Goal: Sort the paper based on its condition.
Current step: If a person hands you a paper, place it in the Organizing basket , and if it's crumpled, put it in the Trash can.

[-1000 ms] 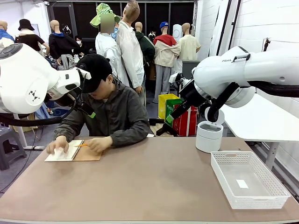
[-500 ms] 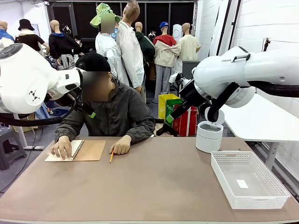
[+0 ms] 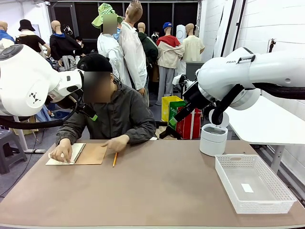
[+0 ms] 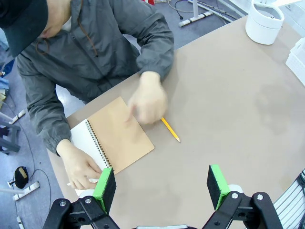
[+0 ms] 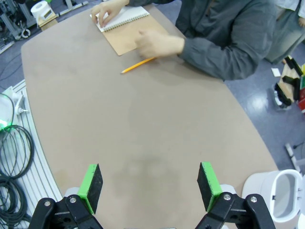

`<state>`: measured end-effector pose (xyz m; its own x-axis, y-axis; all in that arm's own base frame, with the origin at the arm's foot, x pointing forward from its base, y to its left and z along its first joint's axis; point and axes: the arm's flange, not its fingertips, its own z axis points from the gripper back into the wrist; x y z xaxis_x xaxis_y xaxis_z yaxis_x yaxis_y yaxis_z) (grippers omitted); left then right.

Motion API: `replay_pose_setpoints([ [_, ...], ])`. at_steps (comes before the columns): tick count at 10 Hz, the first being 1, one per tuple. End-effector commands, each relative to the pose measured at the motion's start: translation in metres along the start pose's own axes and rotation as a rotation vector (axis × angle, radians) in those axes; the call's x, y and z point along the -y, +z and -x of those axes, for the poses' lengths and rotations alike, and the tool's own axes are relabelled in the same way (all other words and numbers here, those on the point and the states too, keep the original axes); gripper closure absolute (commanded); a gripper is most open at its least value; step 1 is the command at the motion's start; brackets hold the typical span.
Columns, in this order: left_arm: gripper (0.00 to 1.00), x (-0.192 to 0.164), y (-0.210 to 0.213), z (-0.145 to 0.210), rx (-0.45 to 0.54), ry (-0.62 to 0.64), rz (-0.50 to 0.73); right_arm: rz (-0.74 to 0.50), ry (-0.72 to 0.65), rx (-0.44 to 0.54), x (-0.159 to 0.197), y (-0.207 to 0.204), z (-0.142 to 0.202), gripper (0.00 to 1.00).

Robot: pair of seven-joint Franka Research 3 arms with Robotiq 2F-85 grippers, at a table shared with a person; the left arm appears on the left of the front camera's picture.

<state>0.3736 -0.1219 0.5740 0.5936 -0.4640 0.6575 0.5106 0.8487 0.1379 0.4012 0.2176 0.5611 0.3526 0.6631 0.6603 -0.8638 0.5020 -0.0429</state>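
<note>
green-padded left gripper (image 4: 161,187) and right gripper (image 5: 149,186) both stand spread wide, empty, above the brown table (image 4: 228,109).

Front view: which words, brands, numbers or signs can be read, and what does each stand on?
"FRAN": dark letters on the right arm's white shell; the rest of the word curves away.
Green bag on the floor behind the table: pale print, partly readable as "PLAST".
Spiral notepad: no legible writing.
</note>
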Motion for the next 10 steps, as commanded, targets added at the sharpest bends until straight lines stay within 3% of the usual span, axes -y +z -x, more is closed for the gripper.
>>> replay_pose_setpoints([
  [1, 0.00, -0.0009, 0.0007, 0.0000, 0.002, -0.001, 0.001, 0.004, -0.007, -0.001, 0.0002, 0.0002, -0.0003, 0.00],
  [10, 0.00, -0.0009, 0.0007, 0.0000, 0.002, -0.001, 0.001, 0.004, -0.007, -0.001, 0.0002, 0.0002, -0.0003, 0.00],
])
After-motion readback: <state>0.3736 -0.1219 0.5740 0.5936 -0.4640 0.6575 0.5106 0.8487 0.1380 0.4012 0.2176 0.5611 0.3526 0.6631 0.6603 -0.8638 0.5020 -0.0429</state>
